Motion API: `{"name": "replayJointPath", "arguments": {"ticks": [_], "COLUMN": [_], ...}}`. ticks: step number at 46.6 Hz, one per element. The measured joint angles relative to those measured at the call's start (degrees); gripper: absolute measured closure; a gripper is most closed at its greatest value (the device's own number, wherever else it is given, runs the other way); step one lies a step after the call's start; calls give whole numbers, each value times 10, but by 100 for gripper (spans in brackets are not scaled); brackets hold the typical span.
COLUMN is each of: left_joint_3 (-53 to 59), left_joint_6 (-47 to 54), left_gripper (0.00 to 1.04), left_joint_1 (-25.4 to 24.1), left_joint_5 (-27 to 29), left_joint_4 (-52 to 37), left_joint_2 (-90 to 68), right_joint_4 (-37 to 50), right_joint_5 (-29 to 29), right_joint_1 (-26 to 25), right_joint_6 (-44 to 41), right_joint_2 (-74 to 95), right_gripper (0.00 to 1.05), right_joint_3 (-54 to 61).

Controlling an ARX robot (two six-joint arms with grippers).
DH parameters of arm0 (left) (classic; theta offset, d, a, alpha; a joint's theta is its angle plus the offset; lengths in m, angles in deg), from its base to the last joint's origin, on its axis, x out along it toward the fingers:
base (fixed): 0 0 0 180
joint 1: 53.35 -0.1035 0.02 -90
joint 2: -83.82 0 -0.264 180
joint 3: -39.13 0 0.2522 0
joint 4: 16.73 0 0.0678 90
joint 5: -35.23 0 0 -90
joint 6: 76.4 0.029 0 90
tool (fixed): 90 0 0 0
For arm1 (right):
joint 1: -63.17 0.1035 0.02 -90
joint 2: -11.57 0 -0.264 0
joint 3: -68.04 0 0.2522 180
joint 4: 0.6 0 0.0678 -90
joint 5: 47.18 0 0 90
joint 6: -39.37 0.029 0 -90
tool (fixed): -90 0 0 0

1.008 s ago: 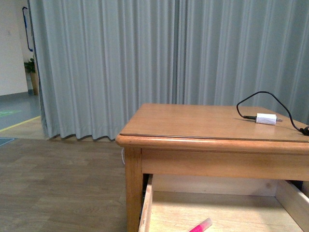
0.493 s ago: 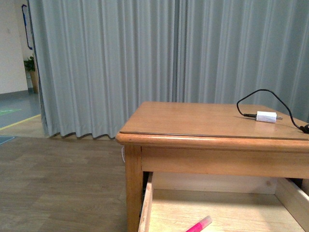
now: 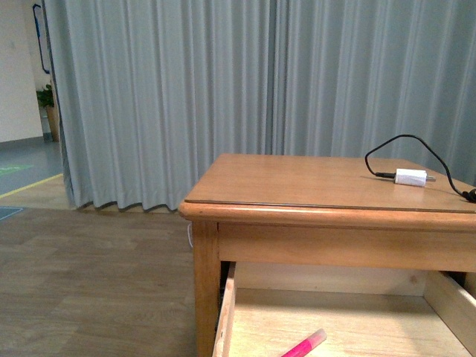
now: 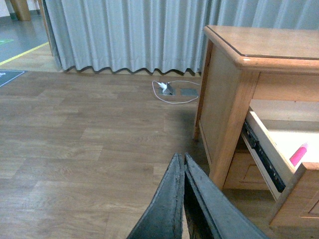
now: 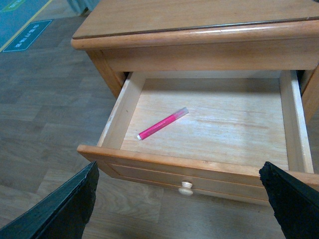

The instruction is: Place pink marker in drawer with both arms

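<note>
Spots pink marker [image 5: 162, 123] lying diagonal on floor of open top drawer [image 5: 294, 119], cap end farther in. Puts right claw [image 5: 178, 167], spread wide and empty, just before its front, knob [image 5: 186, 187] midway; left claw [image 4: 181, 158], pressed together, off beside cabinet [image 4: 224, 99]. Favours right for closing.
</note>
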Motion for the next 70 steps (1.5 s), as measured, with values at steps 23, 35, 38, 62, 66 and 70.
{"name": "replayJointPath", "arguments": {"ticks": [23,35,38,62,66,70], "left_joint_3": [0,0,0,0,0,0], "left_joint_6": [0,0,0,0,0,0], "left_gripper": [9,6,6,6,6,6], "left_joint_1": [0,0,0,0,0,0], "left_joint_5": [0,0,0,0,0,0], "left_joint_4": [0,0,0,0,0,0], "left_joint_2": [1,1,1,1,1,1], "right_joint_4": [140,424,496,953,939,917], "right_joint_5": [18,158,147,53,39,19], "right_joint_1": [-130,-222,-215,-101,-94,-90], "right_joint_6": [-173,-179,-170,-125,-123,-116], "right_joint_2": [-4,97,153,693,713,737], "right_gripper": [8,8,8,8,8,8], "right_joint_3": [132,326,347,202,160,109]}}
